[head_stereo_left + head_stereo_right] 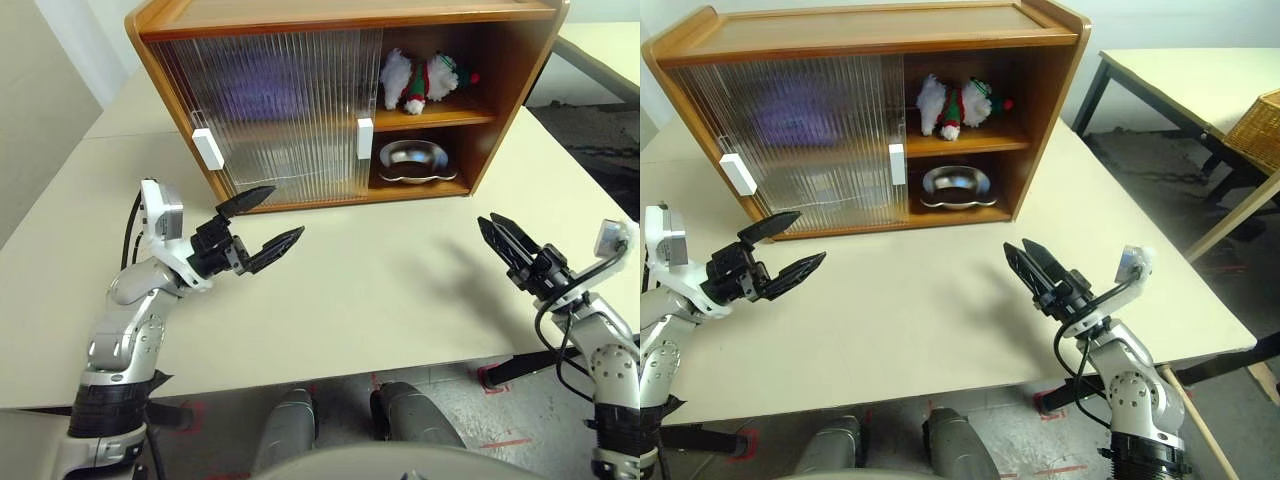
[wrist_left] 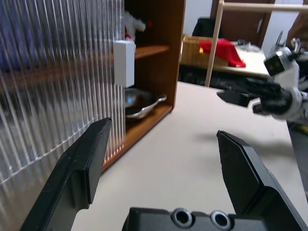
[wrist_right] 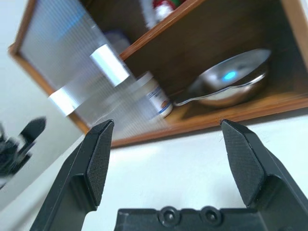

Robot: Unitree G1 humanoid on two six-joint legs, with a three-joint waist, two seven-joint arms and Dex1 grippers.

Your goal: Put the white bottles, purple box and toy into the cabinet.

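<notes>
**Wooden cabinet with items stowed; both grippers empty**

Orange-brown cabinet (image 1: 870, 30) stands on the cream table (image 1: 940, 300), its two ribbed sliding doors (image 1: 790, 140) drawn to the robot's left, each bearing one white handle (image 1: 897, 164). One toy (image 1: 958, 103) lies on the upper shelf; one steel bowl (image 1: 955, 186) sits below it on the lower shelf. A purple blur behind the doors on the upper shelf is probably the purple box (image 1: 790, 120). The right wrist view adds one white bottle (image 3: 151, 94) behind the door edge beside the bowl, its label print unreadable. Left gripper (image 1: 262, 225) and right gripper (image 1: 1032, 262) hover over the table before the cabinet, fingers spread wide, holding nothing.
</notes>
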